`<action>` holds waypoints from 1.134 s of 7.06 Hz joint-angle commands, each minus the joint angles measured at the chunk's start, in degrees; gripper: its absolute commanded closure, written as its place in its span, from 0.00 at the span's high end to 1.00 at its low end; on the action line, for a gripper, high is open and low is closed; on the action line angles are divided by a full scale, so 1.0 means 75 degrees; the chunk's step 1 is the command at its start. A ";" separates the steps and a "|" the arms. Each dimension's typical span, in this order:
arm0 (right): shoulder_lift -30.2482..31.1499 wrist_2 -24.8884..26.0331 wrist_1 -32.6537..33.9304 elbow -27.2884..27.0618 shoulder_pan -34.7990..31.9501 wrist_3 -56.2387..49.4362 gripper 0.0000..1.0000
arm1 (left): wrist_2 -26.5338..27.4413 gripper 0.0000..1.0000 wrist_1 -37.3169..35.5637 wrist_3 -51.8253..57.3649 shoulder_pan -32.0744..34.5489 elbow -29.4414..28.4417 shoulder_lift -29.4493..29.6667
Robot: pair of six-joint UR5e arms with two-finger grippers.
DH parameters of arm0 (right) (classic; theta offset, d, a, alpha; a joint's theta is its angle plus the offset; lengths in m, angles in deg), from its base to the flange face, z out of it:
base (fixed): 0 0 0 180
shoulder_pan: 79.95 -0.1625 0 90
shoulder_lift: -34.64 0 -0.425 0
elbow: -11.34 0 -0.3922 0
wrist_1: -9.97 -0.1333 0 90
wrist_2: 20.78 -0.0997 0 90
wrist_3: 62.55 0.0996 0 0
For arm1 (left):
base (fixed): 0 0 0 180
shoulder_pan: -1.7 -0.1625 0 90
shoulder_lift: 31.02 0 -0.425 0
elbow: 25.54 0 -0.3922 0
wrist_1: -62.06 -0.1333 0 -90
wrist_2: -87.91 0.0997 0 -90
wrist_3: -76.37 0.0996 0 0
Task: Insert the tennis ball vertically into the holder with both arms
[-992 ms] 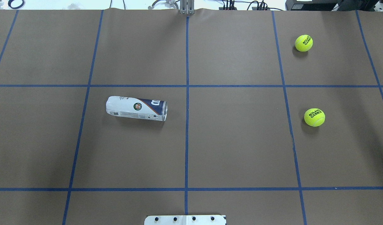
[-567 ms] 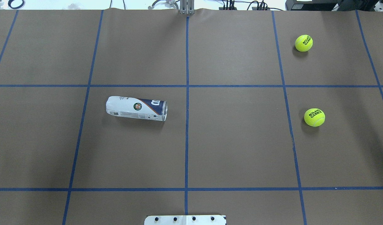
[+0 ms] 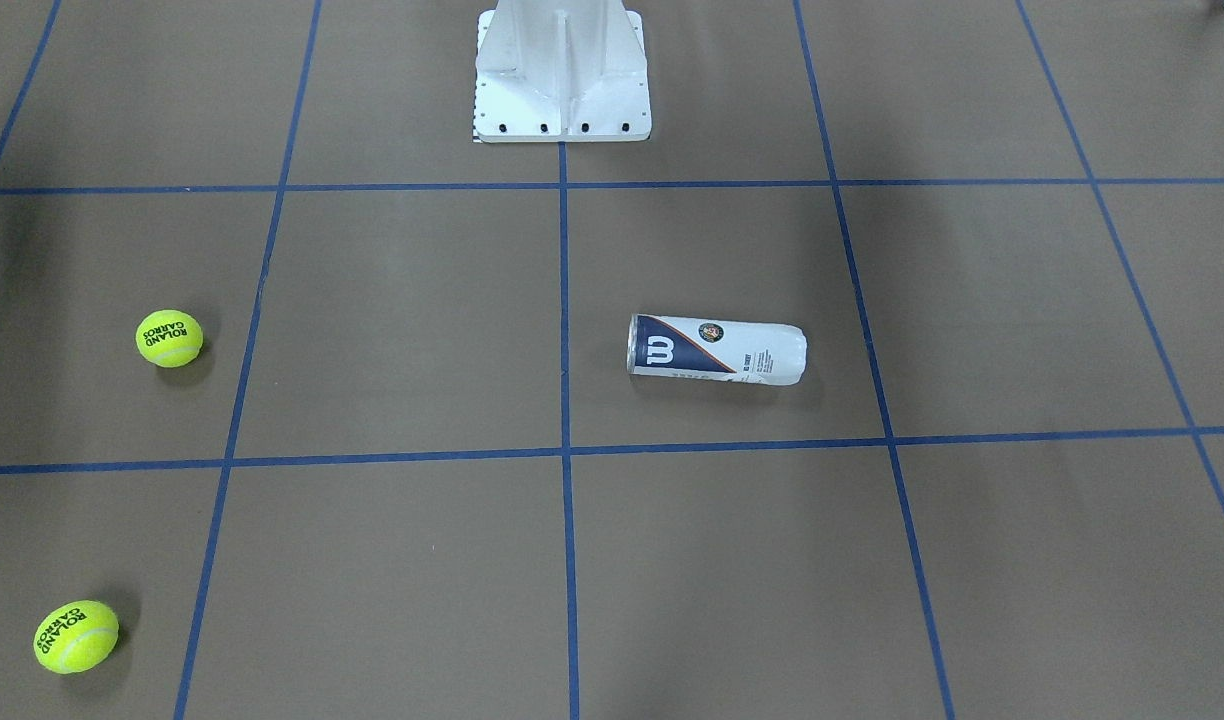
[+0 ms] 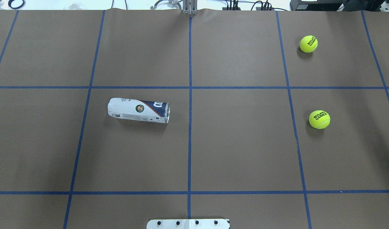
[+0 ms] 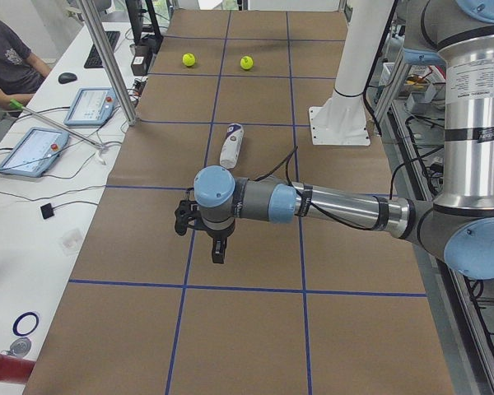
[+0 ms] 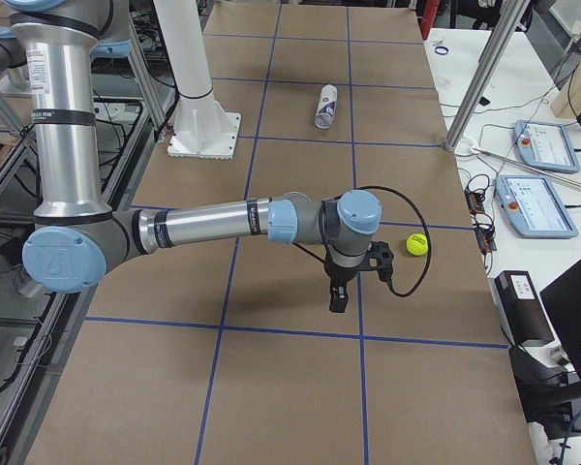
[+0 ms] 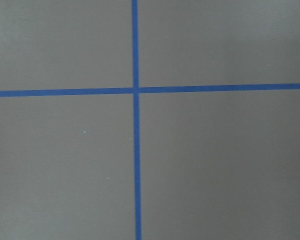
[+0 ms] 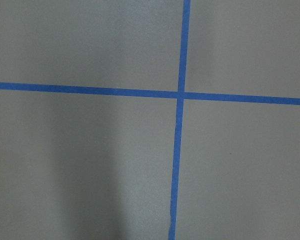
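Holder [image 5: 231,145] far frm L end effector [image 5: 218,256].

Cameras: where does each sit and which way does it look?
Front-facing: across the table, facing the robot, steeply down; its white base shows.
Overhead: behind the robot, looking forward-down; base edge only.
Exterior left: table's left end; left arm, left gripper near.
Exterior right: right end; right arm, right gripper near.
Left wrist: straight down at tape cross; no body.
Right wrist: likewise.
Shared: front-facing and overhead show the lying holder, two tennis balls.
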 commanded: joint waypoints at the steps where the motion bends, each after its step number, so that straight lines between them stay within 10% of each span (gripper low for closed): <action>1: 0.0007 -0.0008 0.0000 0.0003 0.0000 0.0000 0.99 | -0.0106 1.00 0.0251 -0.0422 -0.0905 0.0161 0.0485; 8: -0.0086 0.0016 -0.0012 0.0050 0.0023 0.0106 0.99 | 0.0610 0.99 0.2012 -0.0492 -0.3390 0.0314 0.2453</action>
